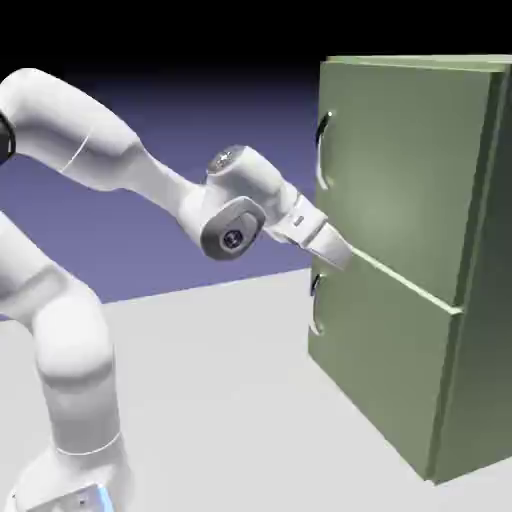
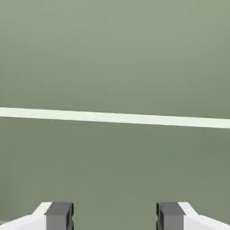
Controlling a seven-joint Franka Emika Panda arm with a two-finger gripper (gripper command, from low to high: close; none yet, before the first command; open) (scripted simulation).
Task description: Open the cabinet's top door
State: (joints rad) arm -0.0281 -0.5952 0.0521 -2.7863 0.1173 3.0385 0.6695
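Note:
The olive-green cabinet point(image 1: 488, 260) stands at the right of the exterior view. Its top door point(image 1: 400, 160) lies flush, with a curved handle point(image 1: 322, 150) at its left edge. My gripper point(image 1: 340, 257) points at the seam between the top door and the lower door point(image 1: 385, 355), below the top handle and close to the cabinet's front. In the hand view green door panel fills the frame, crossed by the pale seam point(image 2: 115, 117). The gripper point(image 2: 115, 216) is open, and its grey fingertips point(image 2: 59, 214) stand wide apart with nothing between them.
The lower door has its own curved handle point(image 1: 315, 305) at its left edge, just below my gripper. The white arm's elbow point(image 1: 232, 225) hangs left of the cabinet over the grey table point(image 1: 220, 400).

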